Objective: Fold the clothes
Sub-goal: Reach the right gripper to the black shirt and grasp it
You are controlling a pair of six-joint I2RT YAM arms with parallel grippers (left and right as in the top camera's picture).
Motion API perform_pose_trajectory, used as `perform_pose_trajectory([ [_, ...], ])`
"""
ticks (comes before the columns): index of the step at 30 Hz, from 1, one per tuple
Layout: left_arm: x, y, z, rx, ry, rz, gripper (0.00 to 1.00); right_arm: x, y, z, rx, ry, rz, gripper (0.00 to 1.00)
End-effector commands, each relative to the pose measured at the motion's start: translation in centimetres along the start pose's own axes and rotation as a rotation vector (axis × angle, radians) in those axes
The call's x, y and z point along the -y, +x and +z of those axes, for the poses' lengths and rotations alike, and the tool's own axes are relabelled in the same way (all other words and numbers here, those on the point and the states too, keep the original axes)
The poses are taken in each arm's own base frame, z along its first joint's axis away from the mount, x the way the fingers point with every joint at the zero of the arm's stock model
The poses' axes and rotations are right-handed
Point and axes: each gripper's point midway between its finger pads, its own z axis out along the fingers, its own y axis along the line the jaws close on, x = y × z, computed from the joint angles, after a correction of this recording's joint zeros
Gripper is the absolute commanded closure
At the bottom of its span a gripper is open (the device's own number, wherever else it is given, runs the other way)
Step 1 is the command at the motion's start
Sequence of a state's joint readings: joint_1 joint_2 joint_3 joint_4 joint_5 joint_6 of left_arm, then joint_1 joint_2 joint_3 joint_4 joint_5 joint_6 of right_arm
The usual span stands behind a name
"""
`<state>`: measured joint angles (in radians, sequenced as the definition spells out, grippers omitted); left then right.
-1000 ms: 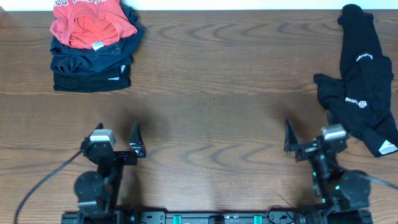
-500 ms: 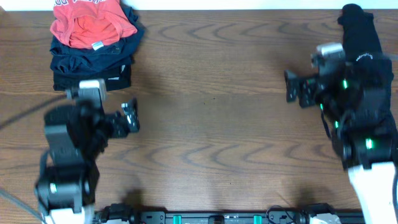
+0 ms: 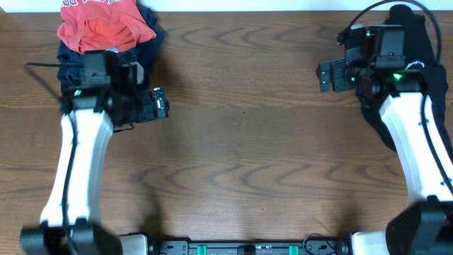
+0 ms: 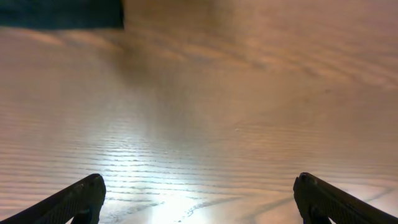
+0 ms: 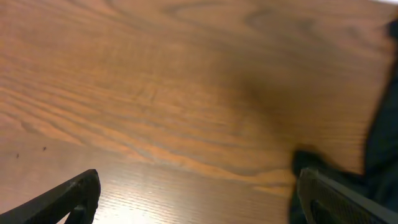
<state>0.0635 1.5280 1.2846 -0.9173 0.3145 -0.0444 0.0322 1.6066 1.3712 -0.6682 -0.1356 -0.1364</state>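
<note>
A limp, crumpled black soft-fabric garment lies at the far right corner of the grainy wooden counter; left jaws and right jaws gape wide, empty.

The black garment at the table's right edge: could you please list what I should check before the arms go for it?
1. Right hand open and holding nothing: ok, fingers wide apart in the right wrist view.
2. Left hand open and holding nothing: ok.
3. Black garment lying flat: not ok, it is bunched.
4. Right hand above the garment: not ok, it is beside it, over bare table.
5. Sleeves and hem easy to find: cannot tell, the right arm covers part of the garment.
</note>
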Motion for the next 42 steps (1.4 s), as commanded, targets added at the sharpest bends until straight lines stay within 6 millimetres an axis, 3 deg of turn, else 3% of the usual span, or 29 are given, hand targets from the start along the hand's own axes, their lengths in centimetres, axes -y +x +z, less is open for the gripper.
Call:
perform_pose_trajectory([
  [1, 0.2, 0.4, 2.4, -0.082, 0.038, -0.001, 0.02, -0.5, -0.9, -0.1, 0.021, -0.041, -0.002, 0.01],
  [4, 1.8, 0.2, 4.1, -0.114, 0.152, -0.011, 0.02, 1.4, -0.9, 0.3, 0.019, 0.039, 0.022, 0.01],
  [9, 5.1, -1.2, 4.5, -0.040, 0.216, 0.125, 0.02, 5.2, -0.1, 0.6, -0.001, 0.146, 0.082, 0.01],
  [14, 8.6, -1.9, 5.3, 0.037, 0.135, 0.286, 0.02, 9.8, 2.3, 1.9, -0.060, 0.211, 0.209, 0.01],
  [18, 11.5, -1.7, 6.1, 0.097, 0.030, 0.418, 0.02, 12.5, 4.8, 4.3, -0.125, 0.230, 0.274, 0.05],
  [23, 13.9, -1.4, 6.4, 0.149, -0.027, 0.505, 0.02, 13.4, 7.3, 7.6, -0.195, 0.224, 0.297, 0.10],
  [29, 14.7, -1.0, 6.4, 0.150, -0.024, 0.526, 0.02, 13.8, 9.6, 10.8, -0.253, 0.228, 0.323, 0.17],
  [40, 14.7, -1.0, 6.4, 0.150, -0.025, 0.527, 0.02, 15.3, 12.0, 14.4, -0.285, 0.289, 0.355, 0.44],
  [42, 14.7, -1.0, 6.4, 0.150, -0.025, 0.527, 0.02, 15.7, 12.4, 14.7, -0.296, 0.316, 0.355, 0.54],
])
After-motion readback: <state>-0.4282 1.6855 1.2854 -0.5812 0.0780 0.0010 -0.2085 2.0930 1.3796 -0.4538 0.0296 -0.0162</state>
